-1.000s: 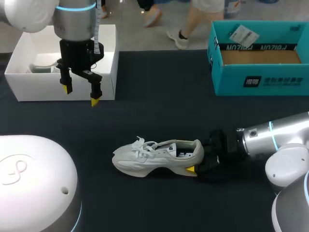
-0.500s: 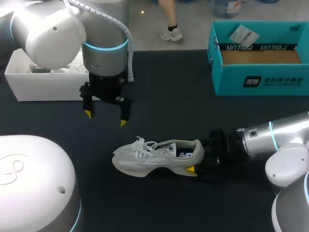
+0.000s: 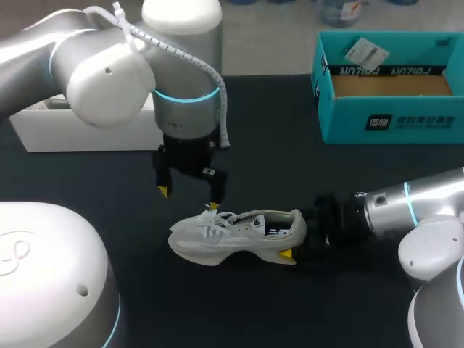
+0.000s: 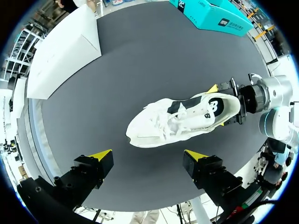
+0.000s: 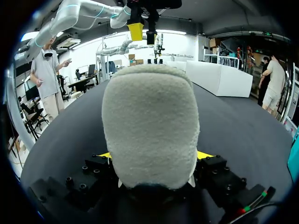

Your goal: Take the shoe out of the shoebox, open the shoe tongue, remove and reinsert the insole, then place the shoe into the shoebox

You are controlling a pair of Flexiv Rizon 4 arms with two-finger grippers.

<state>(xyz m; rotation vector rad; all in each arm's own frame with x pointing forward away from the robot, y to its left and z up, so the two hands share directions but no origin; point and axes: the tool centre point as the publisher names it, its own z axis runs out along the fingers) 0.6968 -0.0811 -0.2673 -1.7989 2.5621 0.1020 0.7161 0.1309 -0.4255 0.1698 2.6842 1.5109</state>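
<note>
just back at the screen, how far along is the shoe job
Done: the shoe is out, lying on the table. In hand: the right gripper is shut on its heel, and the left gripper hovers open over the laces. Left: opening the tongue, pulling and refitting the insole, then boxing the shoe.

Arm finish
Left arm (image 3: 101,72), right arm (image 3: 406,206): silver-white shells, cyan light rings. Left gripper (image 3: 189,198): black, yellow fingertips (image 4: 101,154).
</note>
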